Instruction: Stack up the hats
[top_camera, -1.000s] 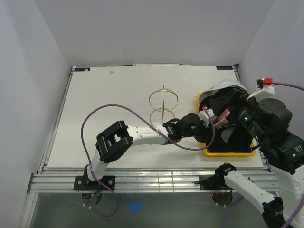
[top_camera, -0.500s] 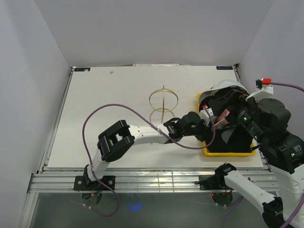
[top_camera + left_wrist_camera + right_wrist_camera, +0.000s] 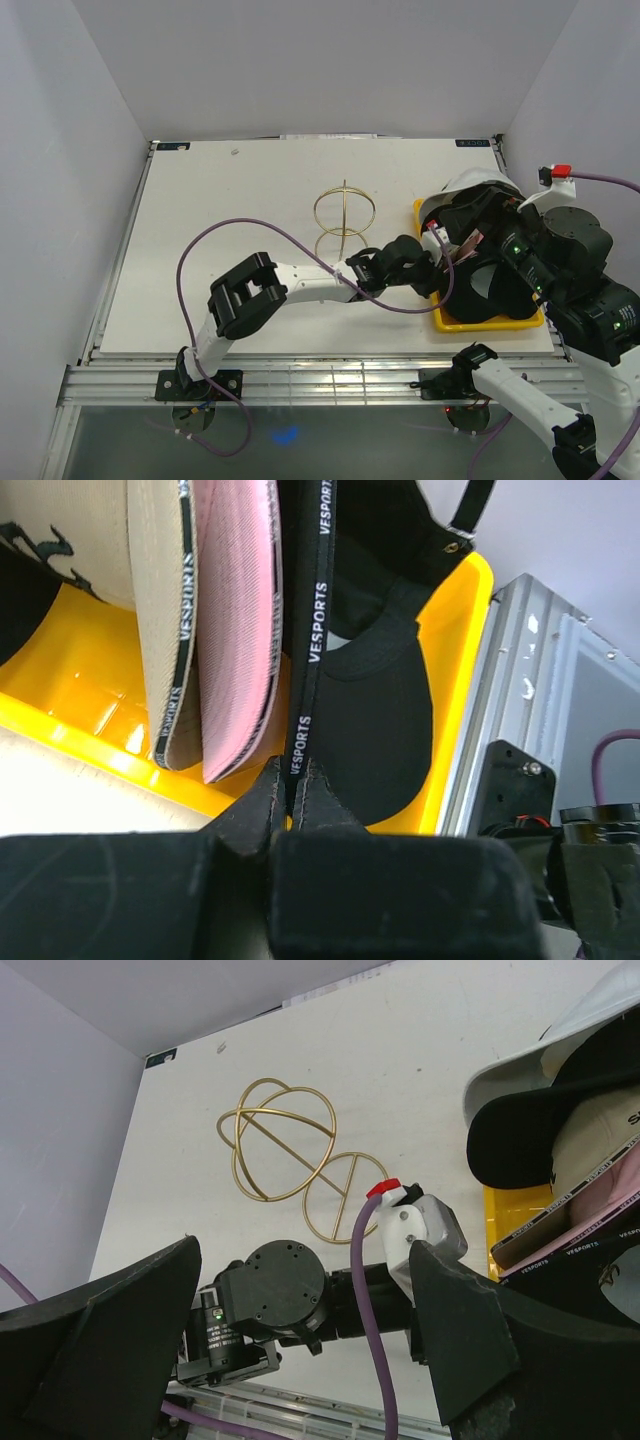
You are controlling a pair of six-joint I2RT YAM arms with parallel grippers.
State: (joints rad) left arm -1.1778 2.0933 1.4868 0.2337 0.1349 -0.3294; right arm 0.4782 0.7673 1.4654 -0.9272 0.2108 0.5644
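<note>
At the near right corner of the counter (image 3: 230,230), the tray (image 3: 80,670) sits with its near rim close to the counter's edge. My left arm (image 3: 300,283) lies low, reaching rightward. The left gripper (image 3: 290,798) has its jaws pinched shut on the band edge of the black hat (image 3: 380,710). All the hats stand on edge in the tray, rims running across it toward those jaws. They are packed side by side: black nearest, then the pink hat (image 3: 240,630), then the tan hat (image 3: 155,610). My right gripper (image 3: 302,1250) hangs above with jaws wide, holding nothing. The white hat (image 3: 470,182) ends the row at the far rim. Just left of the tray lies the stand (image 3: 343,222), close beside my left arm.
</note>
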